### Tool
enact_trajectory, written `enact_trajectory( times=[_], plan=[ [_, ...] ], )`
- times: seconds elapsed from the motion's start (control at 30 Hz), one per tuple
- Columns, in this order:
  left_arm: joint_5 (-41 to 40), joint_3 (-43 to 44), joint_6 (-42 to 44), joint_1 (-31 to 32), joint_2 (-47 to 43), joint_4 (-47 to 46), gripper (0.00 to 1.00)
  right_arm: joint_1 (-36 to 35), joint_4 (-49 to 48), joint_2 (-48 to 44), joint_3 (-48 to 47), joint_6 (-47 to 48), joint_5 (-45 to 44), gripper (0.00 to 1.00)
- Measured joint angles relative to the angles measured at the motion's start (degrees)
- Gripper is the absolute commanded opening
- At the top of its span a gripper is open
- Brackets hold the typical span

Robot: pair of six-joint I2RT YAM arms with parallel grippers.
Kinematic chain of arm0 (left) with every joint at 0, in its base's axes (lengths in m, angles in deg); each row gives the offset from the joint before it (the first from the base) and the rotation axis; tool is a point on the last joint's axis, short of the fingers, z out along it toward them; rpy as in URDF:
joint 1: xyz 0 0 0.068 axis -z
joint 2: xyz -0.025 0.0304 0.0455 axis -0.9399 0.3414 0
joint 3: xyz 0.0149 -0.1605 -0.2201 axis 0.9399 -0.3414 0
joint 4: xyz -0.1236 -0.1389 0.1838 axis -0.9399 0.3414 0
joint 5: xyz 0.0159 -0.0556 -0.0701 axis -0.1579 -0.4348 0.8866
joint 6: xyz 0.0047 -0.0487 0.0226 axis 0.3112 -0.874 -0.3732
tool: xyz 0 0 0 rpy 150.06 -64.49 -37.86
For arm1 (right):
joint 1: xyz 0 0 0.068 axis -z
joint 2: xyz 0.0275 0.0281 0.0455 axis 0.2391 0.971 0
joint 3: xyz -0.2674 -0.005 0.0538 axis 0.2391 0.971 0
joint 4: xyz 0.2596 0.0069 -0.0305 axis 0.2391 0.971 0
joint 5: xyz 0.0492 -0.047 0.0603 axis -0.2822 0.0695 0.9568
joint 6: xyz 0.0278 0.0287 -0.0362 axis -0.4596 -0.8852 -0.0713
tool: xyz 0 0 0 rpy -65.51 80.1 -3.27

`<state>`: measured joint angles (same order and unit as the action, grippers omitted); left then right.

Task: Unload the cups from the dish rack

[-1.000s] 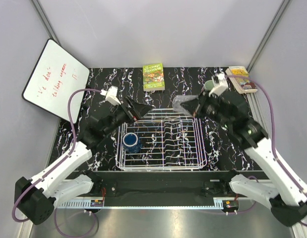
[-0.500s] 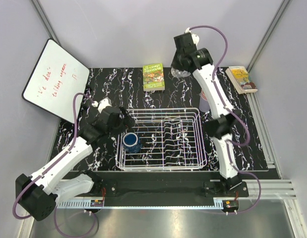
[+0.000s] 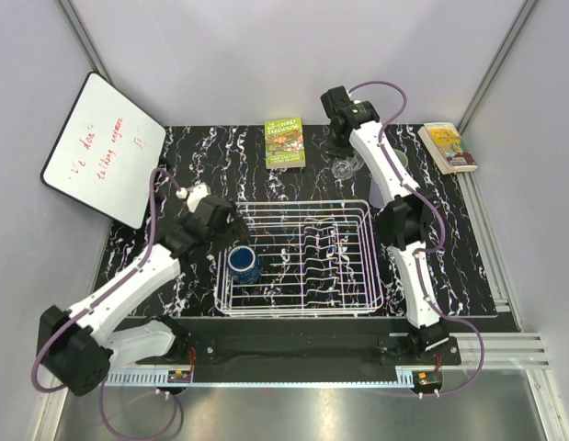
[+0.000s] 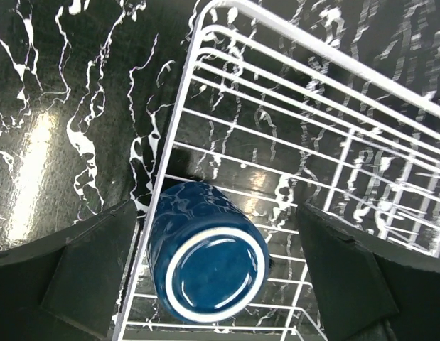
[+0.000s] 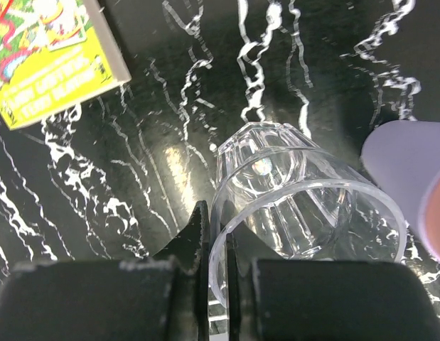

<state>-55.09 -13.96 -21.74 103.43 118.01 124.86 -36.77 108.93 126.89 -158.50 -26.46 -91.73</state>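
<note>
The right end effector, at the bench's 1 o'clock, is clamped on the clear glass cup's rim. The left end effector hangs wide open above the dark blue cup at the dish rack's 8 o'clock.

White wire dish rack: 1. Small handleless cups, sure count 4: dark blue cup, clear glass tumbler, lavender cup, green cup. Pink sliver at right wrist view's edge: the lavender cup's inside. Paperback books: 2, green-covered book, yellow-and-red book. White dry-erase board: 1.
</note>
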Motion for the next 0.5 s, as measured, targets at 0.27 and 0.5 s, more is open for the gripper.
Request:
enact_trajectory(
  times=[0.27, 0.5],
  plan=[
    [0.61, 0.15, -0.04, 0.00, 4.50, 0.02, 0.97, -1.40, -0.37, 0.07, 1.42, 0.87, 0.11, 0.00],
    [0.59, 0.15, -0.04, 0.00, 4.87, -0.02, 0.96, -1.40, -0.44, 2.80, 4.81, 1.53, 0.37, 0.00]
  ],
)
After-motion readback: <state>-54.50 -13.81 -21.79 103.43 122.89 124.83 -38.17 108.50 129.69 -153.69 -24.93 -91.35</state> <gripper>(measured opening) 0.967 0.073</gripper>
